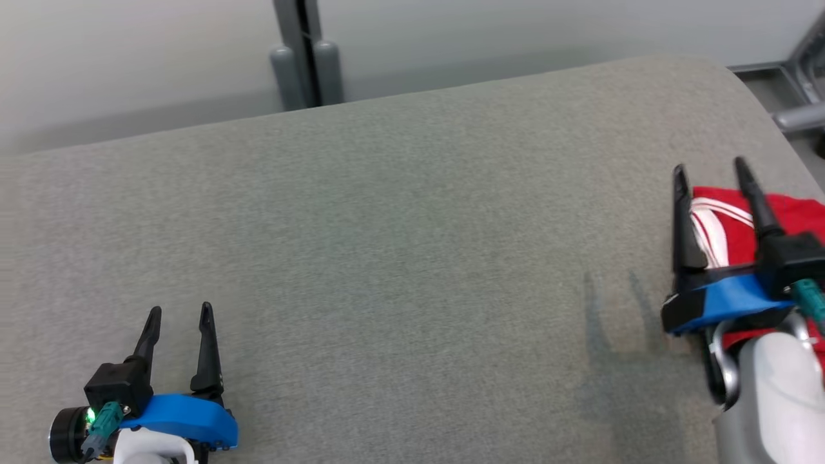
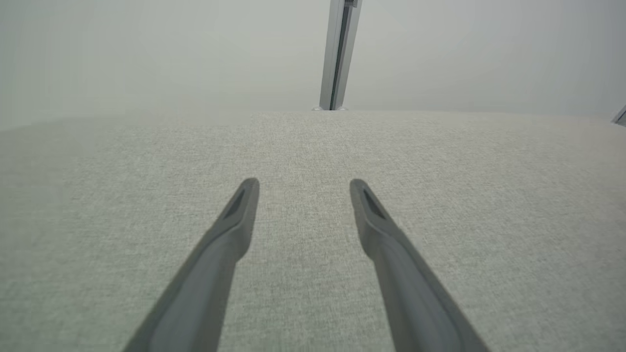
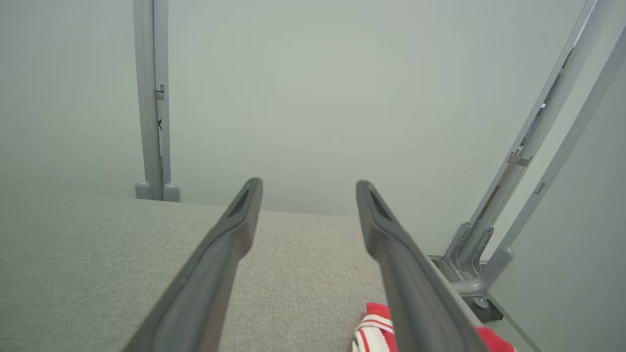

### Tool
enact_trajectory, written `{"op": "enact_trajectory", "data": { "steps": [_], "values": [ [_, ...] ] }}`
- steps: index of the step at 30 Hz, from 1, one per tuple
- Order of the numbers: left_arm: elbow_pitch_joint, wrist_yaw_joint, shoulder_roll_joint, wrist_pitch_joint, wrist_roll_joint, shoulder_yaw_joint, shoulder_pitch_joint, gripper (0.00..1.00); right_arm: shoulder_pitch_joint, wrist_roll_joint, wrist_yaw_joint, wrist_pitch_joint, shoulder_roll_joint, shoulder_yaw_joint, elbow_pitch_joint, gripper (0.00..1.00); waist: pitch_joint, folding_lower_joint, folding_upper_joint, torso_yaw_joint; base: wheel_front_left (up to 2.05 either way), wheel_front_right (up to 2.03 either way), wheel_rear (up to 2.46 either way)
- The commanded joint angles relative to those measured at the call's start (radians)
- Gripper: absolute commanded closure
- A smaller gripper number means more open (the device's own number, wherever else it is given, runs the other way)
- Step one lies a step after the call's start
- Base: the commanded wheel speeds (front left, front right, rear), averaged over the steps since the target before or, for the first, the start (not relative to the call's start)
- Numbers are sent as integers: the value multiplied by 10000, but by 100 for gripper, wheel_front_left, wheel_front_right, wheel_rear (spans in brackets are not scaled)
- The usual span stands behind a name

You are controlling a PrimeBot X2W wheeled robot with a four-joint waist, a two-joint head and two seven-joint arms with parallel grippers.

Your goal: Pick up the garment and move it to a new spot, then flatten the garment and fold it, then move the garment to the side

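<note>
A red garment (image 1: 789,216) with white stripes lies near the right edge of the grey padded table (image 1: 399,258). Above it hovers my right gripper (image 1: 710,173), open, its fingers apart with nothing between them. In the right wrist view a corner of the garment (image 3: 376,330) peeks out beside the right finger (image 3: 406,274), low in the picture. My left gripper (image 1: 180,314) is open at the lower left of the table, far from the garment. The left wrist view looks past its open gripper (image 2: 303,185) at bare grey cloth.
A grey post (image 1: 303,51) stands behind the table's far edge against a pale wall. Slanted metal frame bars (image 3: 547,146) rise just off the table's right end. The table's rounded far right corner (image 1: 741,77) drops away near the garment.
</note>
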Motion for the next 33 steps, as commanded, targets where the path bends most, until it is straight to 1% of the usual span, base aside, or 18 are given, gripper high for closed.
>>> {"op": "enact_trajectory", "data": {
  "steps": [1, 6, 9, 14, 17, 23, 33],
  "values": [
    [-43, 56, -104, -42, 158, 144, -141, 0, 106, 403, 1, -304, -10, 293, 583, 0, -77, 0, 0, 282, 0, 0, 0],
    [20, 57, -267, -42, 441, 295, -180, 0, 308, 1177, 1, -737, -14, 786, 2176, 0, -336, 0, 0, 961, 0, 0, 0],
    [34, 63, -345, -42, 562, 363, -110, 0, 425, 1510, 1, -777, -18, 925, 2745, 0, -509, 0, 0, 1300, 0, 0, 0],
    [121, 66, -425, -42, 721, 446, 48, 0, 811, 1876, 1, -780, -21, 967, 2983, 0, -812, 0, 0, 1644, 0, 0, 0],
    [111, 179, -461, -42, 794, 526, 228, 0, 1062, 2047, 1, -782, -21, 1026, 3068, 0, -1055, 0, 0, 1722, 0, 0, 0],
    [130, 254, -534, -42, 800, 555, 560, 0, 1544, 2425, 1, -784, -20, 1225, 3245, 0, -1497, 0, 0, 1774, 0, 0, 0],
    [-42, 87, -591, -42, 383, 483, 1028, 0, 1793, 2590, 1, -785, -18, 1307, 3105, 0, -1816, 0, 0, 1784, 0, 0, 0]
  ]
}}
